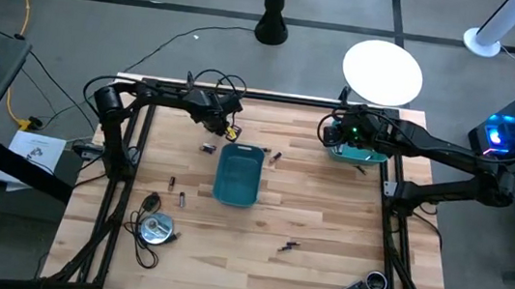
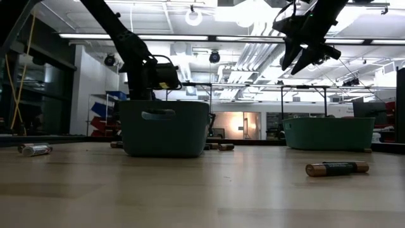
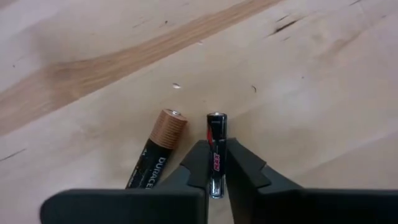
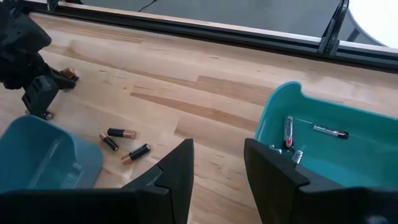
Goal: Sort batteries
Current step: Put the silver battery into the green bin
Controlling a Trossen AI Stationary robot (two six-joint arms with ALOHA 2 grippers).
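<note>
Black battery [image 3: 216,155] in L claw [image 3: 215,163]

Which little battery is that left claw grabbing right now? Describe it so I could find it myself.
Start at the teal bin in the table's middle, then look beyond its far corner to the left gripper. Its fingers pinch a slim black battery with red lettering. The thicker battery beside it is copper-topped and lies free.

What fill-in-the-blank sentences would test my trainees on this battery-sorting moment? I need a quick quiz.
1. The left gripper has its fingers shut on a slim ____ battery.
2. The Duracell battery beside it has a ____ end.
3. The right gripper, fingers open, hovers by a ____ bin holding batteries.
4. The table is made of ____.

Missing words: black; coppery; teal; wood
</note>
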